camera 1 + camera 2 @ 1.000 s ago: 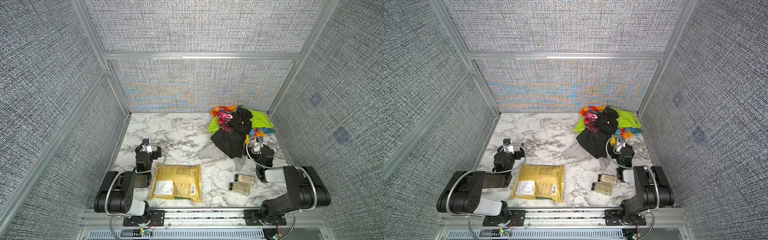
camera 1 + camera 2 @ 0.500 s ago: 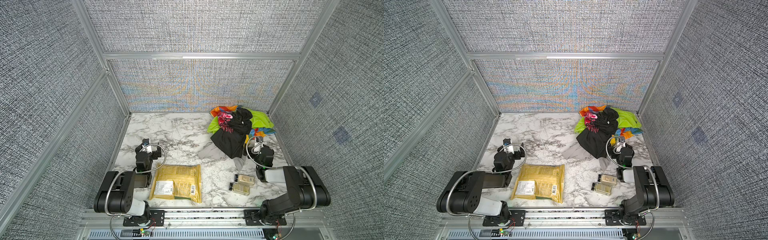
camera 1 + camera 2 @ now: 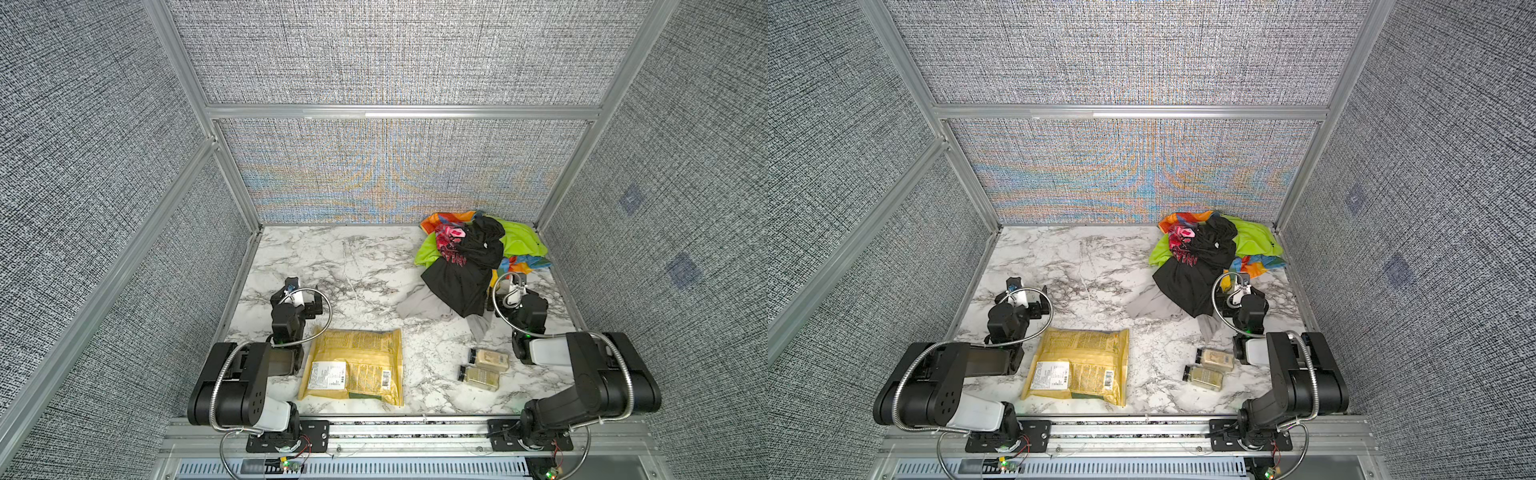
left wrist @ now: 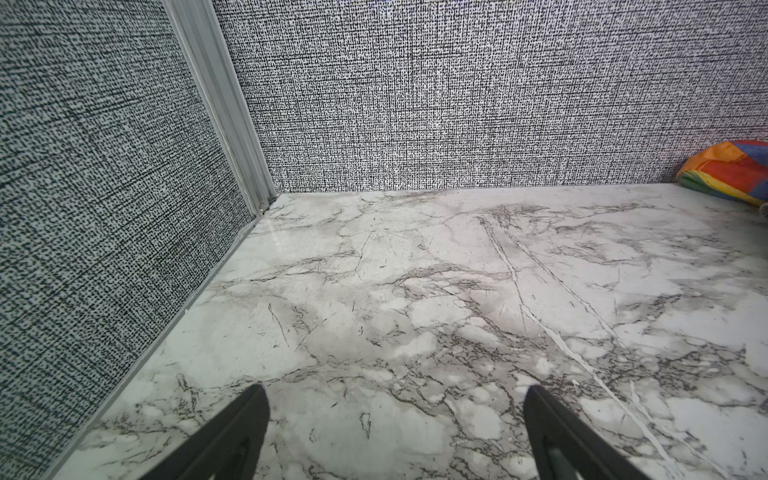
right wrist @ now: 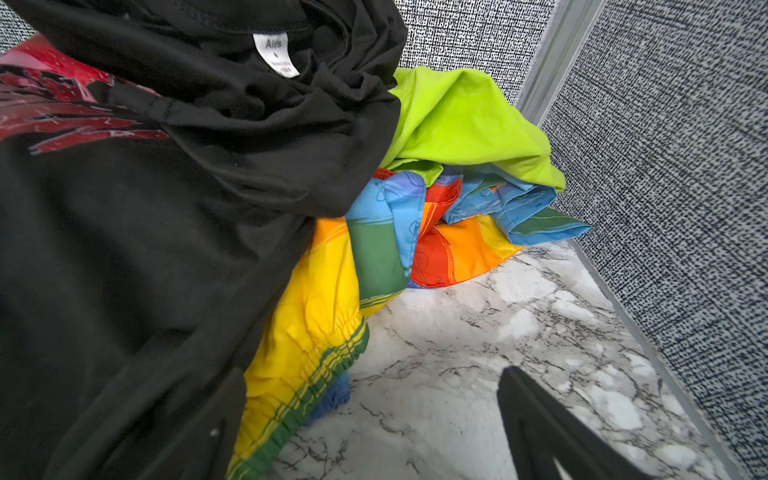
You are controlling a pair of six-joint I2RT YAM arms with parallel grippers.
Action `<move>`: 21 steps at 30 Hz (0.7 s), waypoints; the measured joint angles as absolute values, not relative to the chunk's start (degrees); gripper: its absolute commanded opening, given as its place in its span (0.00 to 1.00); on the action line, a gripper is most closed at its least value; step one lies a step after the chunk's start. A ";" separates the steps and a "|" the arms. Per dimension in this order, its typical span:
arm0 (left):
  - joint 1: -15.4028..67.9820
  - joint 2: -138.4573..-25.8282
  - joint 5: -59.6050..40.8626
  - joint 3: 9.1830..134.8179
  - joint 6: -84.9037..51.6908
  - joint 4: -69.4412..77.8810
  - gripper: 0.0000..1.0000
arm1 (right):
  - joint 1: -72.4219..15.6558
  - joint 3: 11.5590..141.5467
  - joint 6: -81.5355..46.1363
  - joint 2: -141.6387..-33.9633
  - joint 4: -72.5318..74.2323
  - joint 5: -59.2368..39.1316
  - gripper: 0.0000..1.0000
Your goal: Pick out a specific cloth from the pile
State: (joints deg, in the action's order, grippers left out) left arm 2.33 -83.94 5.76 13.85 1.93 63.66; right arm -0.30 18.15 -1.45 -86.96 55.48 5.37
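The pile (image 3: 473, 249) lies in the back right corner: a black garment with red print (image 5: 145, 187), a lime green cloth (image 5: 457, 116) and a rainbow-coloured cloth (image 5: 332, 299). The light grey cloth (image 3: 419, 305) sticks out from under the black garment's near edge in both top views (image 3: 1148, 307). My right gripper (image 5: 374, 374) stands open low at the pile's near right side. One finger is against the black garment, and the rainbow hem reaches partly between the fingers. My left gripper (image 4: 390, 395) is open over bare marble at the left, far from the pile.
A yellow package (image 3: 357, 365) lies at the front between the arms. Two small bottles (image 3: 484, 368) lie near the right arm. Textured walls and metal posts (image 4: 224, 104) close in the marble table (image 3: 332, 266) on three sides.
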 measured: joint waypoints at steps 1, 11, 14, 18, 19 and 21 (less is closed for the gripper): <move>2.33 -83.94 5.76 13.85 1.93 63.66 0.99 | -0.30 18.15 -1.45 -86.96 55.48 5.37 0.99; 2.33 -83.92 5.76 13.85 1.93 63.66 0.99 | -0.30 18.15 -1.45 -86.96 55.48 5.37 0.99; 2.33 -83.92 5.76 13.85 1.93 63.66 0.99 | -0.30 18.15 -1.45 -86.96 55.48 5.37 0.99; 2.31 -83.90 5.76 13.67 1.93 63.66 0.99 | -0.30 18.15 -1.45 -86.96 55.48 5.37 0.99; 2.33 -83.85 5.76 13.52 1.93 63.66 0.99 | -0.30 18.15 -1.45 -86.96 55.48 5.37 0.99; 2.33 -83.77 5.76 13.19 1.93 63.75 0.99 | -0.30 18.13 -1.45 -86.96 55.53 5.37 0.99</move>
State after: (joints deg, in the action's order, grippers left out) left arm 2.33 -83.77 5.76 13.19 1.93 63.75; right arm -0.30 18.13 -1.45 -86.96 55.53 5.37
